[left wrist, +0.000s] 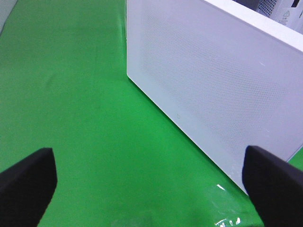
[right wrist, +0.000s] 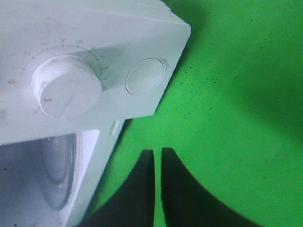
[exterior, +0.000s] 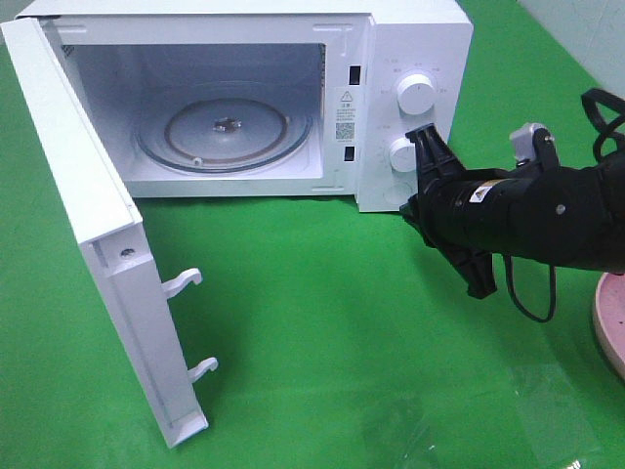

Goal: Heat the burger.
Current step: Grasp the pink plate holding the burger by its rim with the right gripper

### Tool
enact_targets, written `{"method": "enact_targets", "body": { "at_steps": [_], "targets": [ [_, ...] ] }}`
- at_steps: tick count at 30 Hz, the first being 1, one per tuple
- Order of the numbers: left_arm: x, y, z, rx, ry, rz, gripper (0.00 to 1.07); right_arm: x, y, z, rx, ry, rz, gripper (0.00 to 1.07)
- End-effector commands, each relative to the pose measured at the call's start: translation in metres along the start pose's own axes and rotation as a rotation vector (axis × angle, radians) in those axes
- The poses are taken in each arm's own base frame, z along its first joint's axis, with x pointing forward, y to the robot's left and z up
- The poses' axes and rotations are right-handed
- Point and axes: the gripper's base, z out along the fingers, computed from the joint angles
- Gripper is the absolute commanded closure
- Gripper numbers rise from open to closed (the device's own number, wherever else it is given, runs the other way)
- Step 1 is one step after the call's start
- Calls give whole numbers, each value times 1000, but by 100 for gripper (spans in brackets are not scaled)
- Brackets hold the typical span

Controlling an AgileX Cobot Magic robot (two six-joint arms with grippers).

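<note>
Burger isn't showing in any view; microwave [exterior: 410, 39] cavity is sitting empty, door [exterior: 78, 195] hanging wide. Right gripper [right wrist: 157, 156] is hovering by the lower knob [exterior: 402, 154], jaws together, holding nothing. Plate [exterior: 610, 327] is peeking in at far right, so burger is probably lying that way; right arm nearer. Left gripper [left wrist: 150, 179] is gaping wide, facing the door.

The microwave [exterior: 420, 39] stands at the back, door [exterior: 98, 225] swung out left, turntable [exterior: 225, 132] inside, a plate [exterior: 613, 318] far right.
</note>
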Motion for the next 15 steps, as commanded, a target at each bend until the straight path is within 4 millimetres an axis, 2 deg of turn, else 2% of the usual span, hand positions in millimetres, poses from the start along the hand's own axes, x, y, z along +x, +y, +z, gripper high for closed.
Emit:
{"method": "enact_targets", "body": {
  "at_steps": [1, 4, 9, 11, 15],
  "targets": [
    [1, 0, -2, -3, -25, 5, 6, 0, 4, -10, 27, 48, -191, 102],
    [1, 0, -2, -3, -25, 5, 6, 0, 8, -18, 38, 84, -373, 102],
    [1, 0, -2, -3, -25, 5, 6, 1, 10, -24, 50, 120, -475, 101],
    [1, 0, -2, -3, -25, 5, 6, 3, 10, -31, 70, 176, -594, 100],
    [1, 0, -2, -3, -25, 5, 6, 4, 11, -37, 73, 217, -704, 100]
  ]
}}
